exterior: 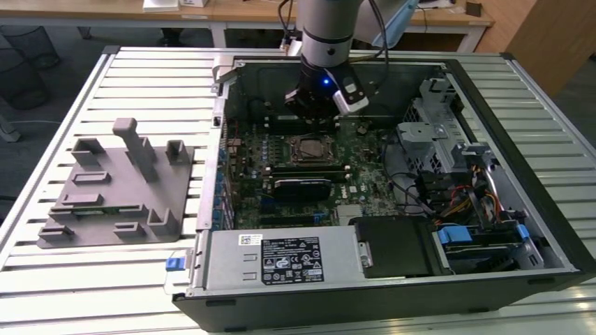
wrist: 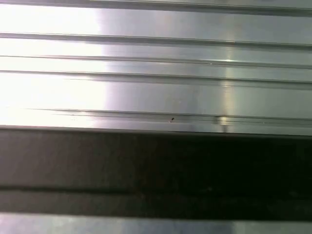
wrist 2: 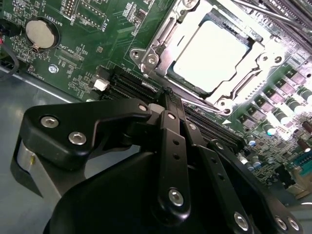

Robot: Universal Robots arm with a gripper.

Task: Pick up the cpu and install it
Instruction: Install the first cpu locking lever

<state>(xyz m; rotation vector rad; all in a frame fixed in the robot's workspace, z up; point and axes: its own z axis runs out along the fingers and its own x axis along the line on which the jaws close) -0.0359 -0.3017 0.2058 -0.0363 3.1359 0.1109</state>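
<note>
Pincer [wrist 2: 168, 95] just beside socketed cpu [wrist 2: 212, 53].

Exterior view: even, diffuse overhead light is seen; the ribbed metal table [exterior: 65, 272] is rendered pale and slightly washed out. The inside of the computer case [exterior: 391, 174] is left dimmer, with soft shadow under the arm [exterior: 326, 42]. A small blue light is noted on the arm's wrist.

Second wrist view: strong glare is thrown off the chip [wrist 2: 214, 56], which is blown out to near white. The gripper [wrist 2: 168, 105] is shown dark and slightly soft in the foreground. The circuit board [wrist 2: 97, 29] is sharply resolved.

First wrist view: broad glare is spread across the metal slats [wrist: 156, 73]; a dark, featureless band [wrist: 156, 170] is seen beside them. Focus is soft throughout.
</note>
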